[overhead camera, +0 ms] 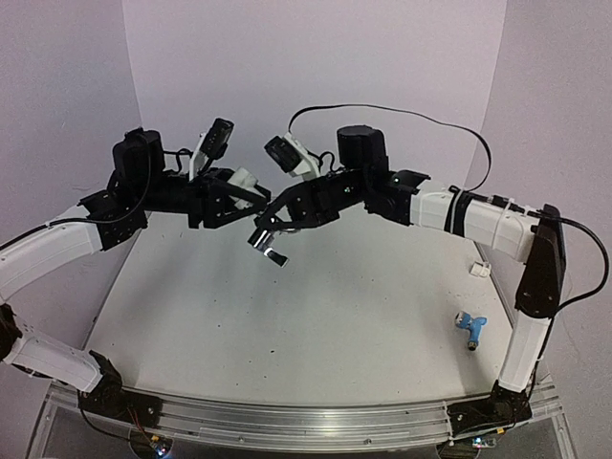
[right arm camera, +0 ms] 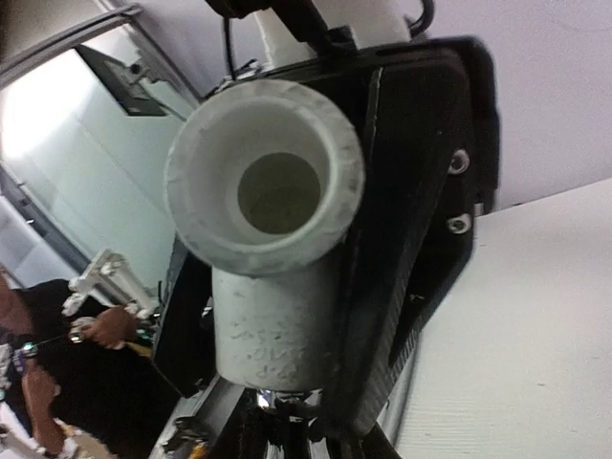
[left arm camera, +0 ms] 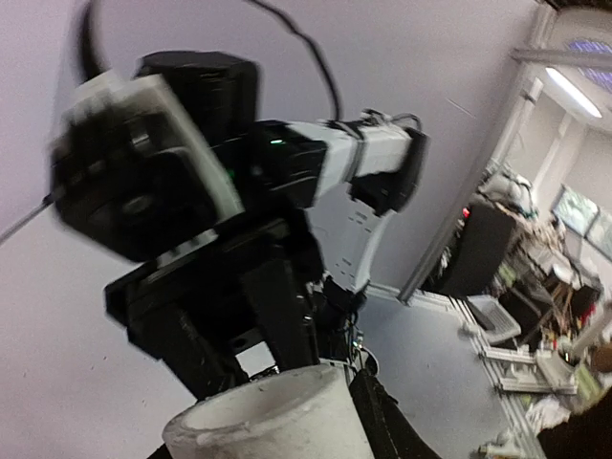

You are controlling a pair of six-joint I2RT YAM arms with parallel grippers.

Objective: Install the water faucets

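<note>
1. Mating the first piece, judged mid-step: the left gripper (overhead camera: pixel 251 194), up around 10 o'clock over the table (overhead camera: pixel 287 325), is clamped on a white pipe fitting (overhead camera: pixel 245 177) held in the air.
2. In the right wrist view the fitting's open socket faces the camera with a black jaw pressed on its side. A bit of shiny metal shows at its 6 o'clock end, but I cannot tell if it is threaded in.
3. Right gripper (overhead camera: pixel 269 229), near 12 o'clock, is closed on the silver faucet (overhead camera: pixel 271 251), which hangs at 5 o'clock of the fitting, close by.
4. Progress: neither faucet looks seated yet, so likely nothing is finished.
5. Blue faucet (overhead camera: pixel 470 328) lies on the table at 4 o'clock, well apart from both arms and untouched. It is left to do.
6. Small white fitting (overhead camera: pixel 481 269) sits at the 3 o'clock edge, probably its partner.
7. In the way: the two wrists crowd each other and a black cable (overhead camera: pixel 382 110) loops over the right arm. Lining up the thread looks fiddly.
</note>
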